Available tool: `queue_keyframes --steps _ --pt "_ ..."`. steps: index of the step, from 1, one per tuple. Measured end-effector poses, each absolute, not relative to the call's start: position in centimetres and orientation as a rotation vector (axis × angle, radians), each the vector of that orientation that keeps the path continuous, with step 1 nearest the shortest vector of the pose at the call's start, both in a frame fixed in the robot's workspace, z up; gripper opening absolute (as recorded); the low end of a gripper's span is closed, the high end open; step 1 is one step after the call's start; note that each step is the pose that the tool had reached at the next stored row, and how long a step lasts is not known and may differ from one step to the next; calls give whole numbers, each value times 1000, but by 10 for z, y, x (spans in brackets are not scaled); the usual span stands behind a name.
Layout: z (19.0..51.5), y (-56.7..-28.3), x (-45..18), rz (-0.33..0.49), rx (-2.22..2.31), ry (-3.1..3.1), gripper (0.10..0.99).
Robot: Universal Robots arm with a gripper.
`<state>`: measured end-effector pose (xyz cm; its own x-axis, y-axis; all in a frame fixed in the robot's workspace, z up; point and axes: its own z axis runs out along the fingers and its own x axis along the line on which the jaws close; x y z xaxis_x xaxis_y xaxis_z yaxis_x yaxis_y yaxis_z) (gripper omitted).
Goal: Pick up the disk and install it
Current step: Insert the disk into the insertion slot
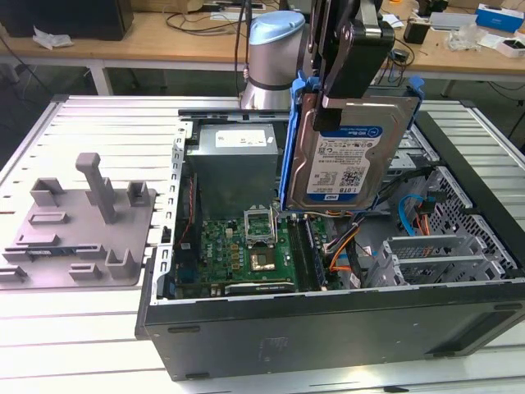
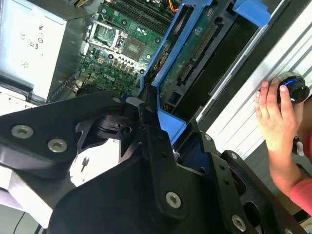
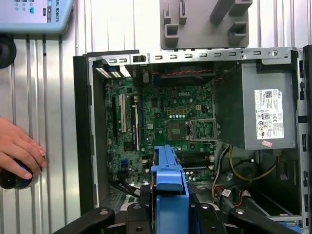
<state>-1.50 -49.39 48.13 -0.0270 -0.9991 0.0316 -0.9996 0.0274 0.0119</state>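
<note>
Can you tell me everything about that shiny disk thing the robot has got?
The disk is a flat silver metal rectangle with a white-and-blue label on its face and a blue plastic frame round its edges. It hangs upright, slightly tilted, over the open computer case, with its label towards the exterior view. The black jaws are clamped on its upper end. I cannot tell whether its lower edge touches anything inside.
</note>
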Motion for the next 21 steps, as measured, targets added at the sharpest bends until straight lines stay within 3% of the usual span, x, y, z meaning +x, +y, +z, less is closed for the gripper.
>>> queue_keyframes --steps 21 --pt "481 -500 -10 19 2173 -2228 365"
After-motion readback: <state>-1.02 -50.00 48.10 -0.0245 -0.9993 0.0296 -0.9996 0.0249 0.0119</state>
